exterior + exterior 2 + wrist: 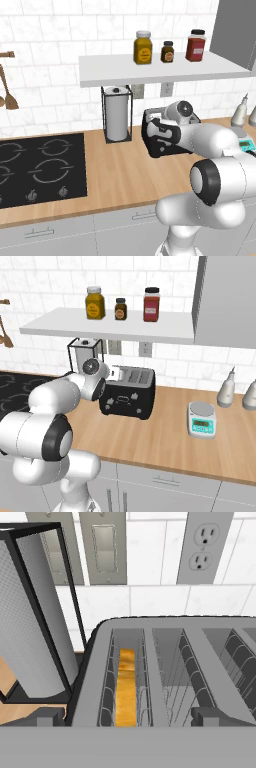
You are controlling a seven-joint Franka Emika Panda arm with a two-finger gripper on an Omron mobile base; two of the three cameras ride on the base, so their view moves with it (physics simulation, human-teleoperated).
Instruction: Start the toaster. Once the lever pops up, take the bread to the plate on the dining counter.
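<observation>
So the gripper (pixel 127 719) is spread wide, hovering right over the toaster (pixel 128 392). The bread (pixel 126 687) sits down inside the toaster's slot nearest the paper towel roll (pixel 35 622).

Paper towel roll (pixel 35 622) upright in black wire holder, just left of the end effector. Wall outlet (pixel 202 547) and 2 switch plates (pixel 102 547) ahead of it. Shelf (pixel 110 326) above with 3 jars (pixel 95 303). Kitchen scale (pixel 202 419) and 2 pale bottles (pixel 226 391) well to its right. Black hob (pixel 42 167) far left.
</observation>
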